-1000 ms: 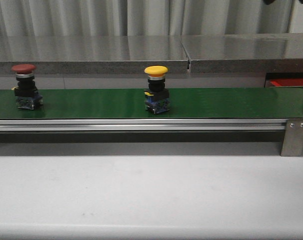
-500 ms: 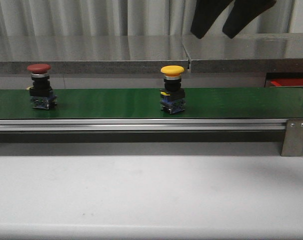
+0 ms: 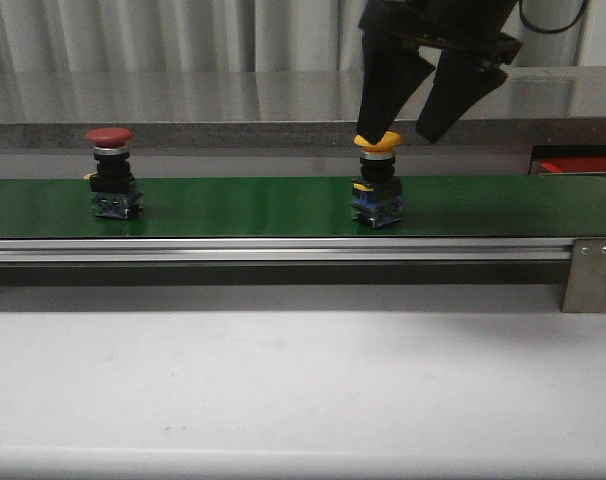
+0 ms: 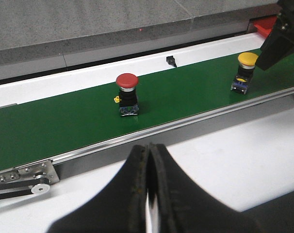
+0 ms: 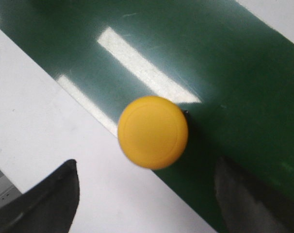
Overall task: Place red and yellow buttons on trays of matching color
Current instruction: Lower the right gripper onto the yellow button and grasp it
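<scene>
A yellow button (image 3: 377,185) stands upright on the green belt (image 3: 233,205), right of centre. My right gripper (image 3: 398,134) hangs open just above it, one finger to each side of the yellow cap (image 5: 153,132), not touching it. The red button (image 3: 111,175) stands upright on the belt at the left, also seen in the left wrist view (image 4: 127,94). My left gripper (image 4: 149,145) is shut on nothing, over the white table in front of the belt. A corner of a red tray (image 3: 578,165) shows beyond the belt's right end. The yellow tray is out of view.
The belt has a metal rail (image 3: 283,250) along its front and a bracket (image 3: 588,275) at its right end. A grey stone ledge (image 3: 183,110) runs behind the belt. The white table (image 3: 303,390) lies in front of it.
Both buttons have ridden rightward on the belt. My right gripper has come down from the top of the view, open, to straddle the yellow button's cap.
</scene>
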`<action>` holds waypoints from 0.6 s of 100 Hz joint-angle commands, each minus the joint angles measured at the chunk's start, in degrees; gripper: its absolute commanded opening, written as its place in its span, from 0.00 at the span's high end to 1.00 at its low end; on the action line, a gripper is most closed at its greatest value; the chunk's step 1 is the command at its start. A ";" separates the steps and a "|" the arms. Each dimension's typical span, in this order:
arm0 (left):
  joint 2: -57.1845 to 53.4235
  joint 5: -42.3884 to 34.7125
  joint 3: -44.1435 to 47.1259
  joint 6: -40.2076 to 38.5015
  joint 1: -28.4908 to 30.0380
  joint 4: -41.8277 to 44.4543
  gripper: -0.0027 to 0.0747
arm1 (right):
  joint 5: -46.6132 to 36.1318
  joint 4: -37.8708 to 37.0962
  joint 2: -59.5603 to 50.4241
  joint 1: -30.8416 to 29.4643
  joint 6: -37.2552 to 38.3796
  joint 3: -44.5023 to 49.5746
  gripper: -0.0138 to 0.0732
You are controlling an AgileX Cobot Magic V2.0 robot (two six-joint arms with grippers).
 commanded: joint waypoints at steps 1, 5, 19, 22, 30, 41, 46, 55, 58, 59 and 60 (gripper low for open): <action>0.36 -3.70 -1.39 -0.25 -0.49 -1.38 0.99 | -3.52 1.13 -1.46 -0.11 -0.74 -2.02 0.18; 0.36 -3.70 -1.39 -0.25 -0.49 -1.38 0.99 | -4.39 0.80 -1.15 -0.16 -0.74 -2.02 0.19; 0.36 -3.70 -1.39 -0.25 -0.49 -1.38 0.99 | -5.56 0.07 -0.54 -0.28 -0.74 -2.02 0.38; 0.36 -3.70 -1.39 -0.25 -0.49 -1.38 0.99 | -5.56 0.06 -0.54 -0.28 -0.74 -2.02 0.44; 0.36 -3.70 -1.39 -0.25 -0.49 -1.38 0.99 | -5.56 0.01 -0.60 -0.28 -0.74 -2.02 0.60; 0.36 -3.70 -1.39 -0.25 -0.49 -1.38 0.99 | -5.56 0.01 -1.04 -0.28 -0.74 -2.02 0.72; 0.36 -3.70 -1.39 -0.25 -0.49 -1.38 0.99 | -6.10 0.01 -1.62 -0.28 -0.79 -2.02 0.74; 0.36 -3.70 -1.39 -0.25 -0.49 -1.38 0.99 | -7.04 0.01 -3.52 -0.28 -0.79 -1.71 0.74; 0.36 -3.70 -1.39 -0.25 -0.49 -1.38 0.99 | -7.46 0.01 -4.42 -0.40 -0.79 -1.43 0.74; 0.36 -3.70 -1.39 -0.25 -0.49 -1.38 0.99 | -7.74 0.01 -4.88 -0.39 -0.79 -1.35 0.74; 0.36 -3.70 -1.39 -0.25 -0.49 -1.38 0.99 | -7.87 0.01 -5.10 -0.39 -0.79 -1.16 0.74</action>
